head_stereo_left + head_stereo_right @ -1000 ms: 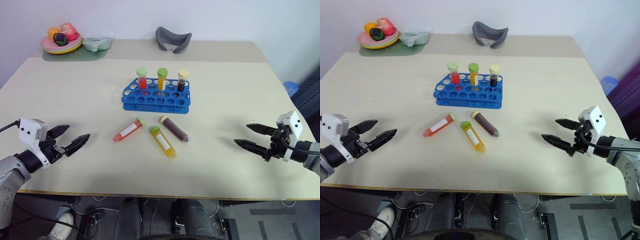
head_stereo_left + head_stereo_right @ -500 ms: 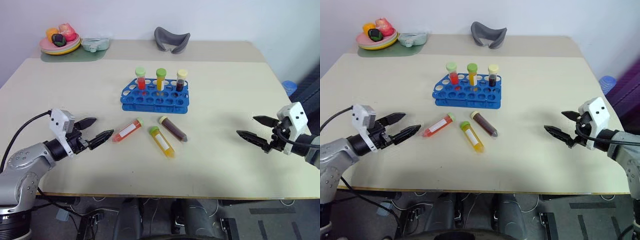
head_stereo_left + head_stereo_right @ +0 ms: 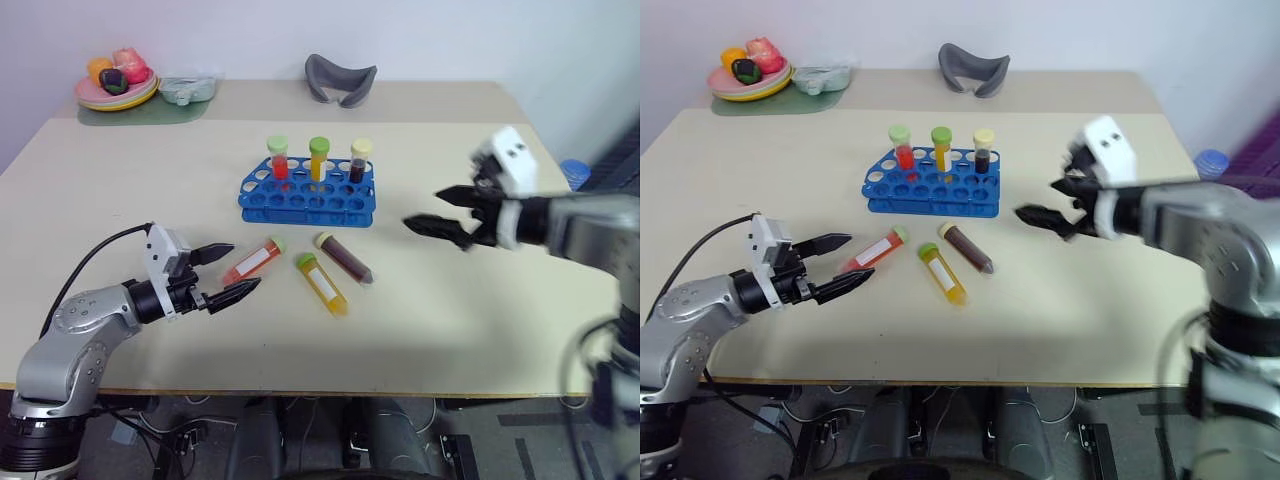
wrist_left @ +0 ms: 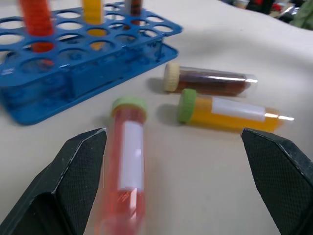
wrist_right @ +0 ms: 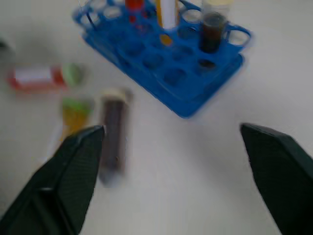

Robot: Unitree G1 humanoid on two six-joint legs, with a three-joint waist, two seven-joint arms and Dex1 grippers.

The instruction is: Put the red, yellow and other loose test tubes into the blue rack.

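Blue plastic two-tiered rack (image 3: 307,195) already holds three upright tubes; your three loose clear screw-cap tubes, red (image 3: 251,262), yellow (image 3: 322,283) and dark brown (image 3: 346,258), lie just near of it, none gripped; left gripper (image 3: 223,274) nears the red, jaws apart; right gripper (image 3: 435,209) hovers, jaws apart.

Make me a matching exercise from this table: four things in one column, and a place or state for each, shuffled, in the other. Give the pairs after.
Things
1. loose red tube
2. loose dark brown tube
3. blue rack
4. grey curved object

Places or states
A. holds three upright tubes
B. lies on the table just ahead of the open left gripper
C. sits at the far edge of the table
D. lies nearest the right gripper of the three loose tubes

Pairs: 1-B, 2-D, 3-A, 4-C
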